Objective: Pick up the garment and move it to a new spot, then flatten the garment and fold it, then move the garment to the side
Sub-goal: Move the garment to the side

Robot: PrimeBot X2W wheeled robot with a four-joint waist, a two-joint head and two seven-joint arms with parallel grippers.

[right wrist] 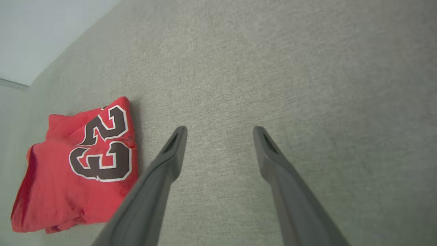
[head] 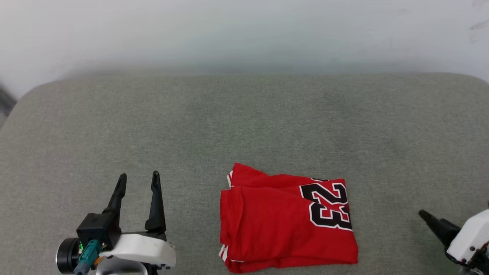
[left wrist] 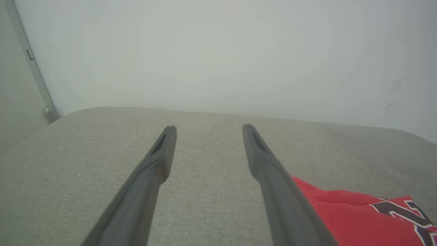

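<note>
Garment (head: 284, 221) lies btwn left fingers (head: 155, 202) & right fingers (head: 436, 224) — touching neither.

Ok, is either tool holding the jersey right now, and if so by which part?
Nothing is held. The left tool and right tool both stand open over the grey fabric surface; the folded garment lies between them, touching neither.

garment (head: 282, 225): 1 | pincers: 2, left pincer (head: 139, 175), right pincer (right wrist: 220, 131) | grey padded surface (head: 244, 126): 1

Grey-green fabric-covered surface (head: 267, 114) with rounded far corners, plain pale wall (head: 244, 30) behind, thin grey strip (left wrist: 32, 65) up its edge
</note>
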